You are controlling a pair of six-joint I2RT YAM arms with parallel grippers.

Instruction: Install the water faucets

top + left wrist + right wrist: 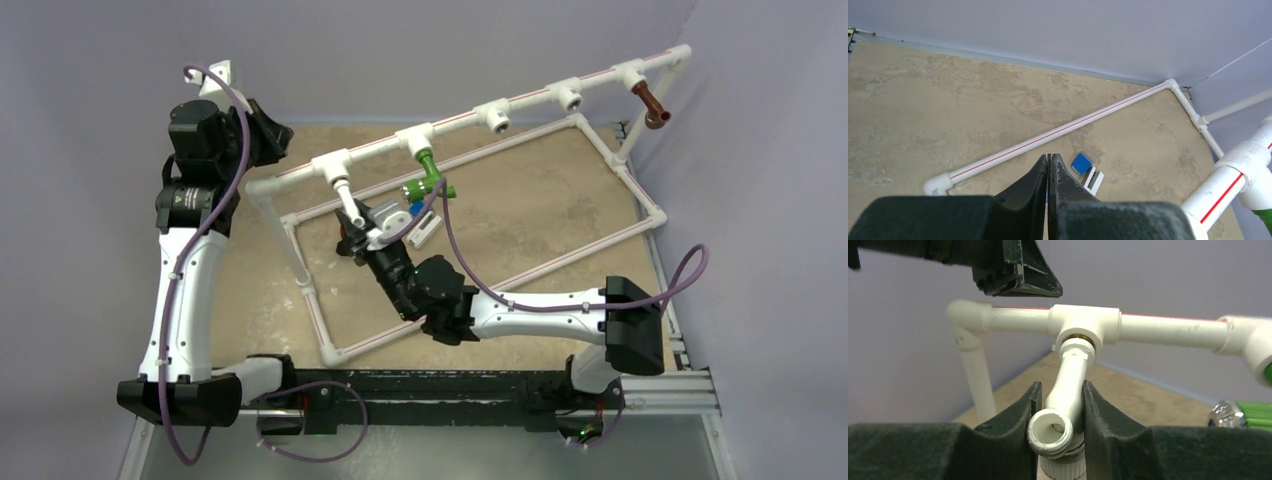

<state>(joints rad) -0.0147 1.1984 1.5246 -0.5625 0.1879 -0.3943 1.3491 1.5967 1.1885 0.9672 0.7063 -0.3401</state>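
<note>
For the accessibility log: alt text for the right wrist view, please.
The right claw grips the white faucet, whose far end meets a white tee fitting on the pipe frame. A green faucet shows at the right edge.

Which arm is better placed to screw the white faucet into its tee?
Right. The right gripper is closed on the white faucet, whose end sits at the tee. The left gripper is shut and empty, up near the pipe elbow, off to the side of the faucet.

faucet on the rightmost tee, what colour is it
Brown faucet, best seen in the top external view.
</note>
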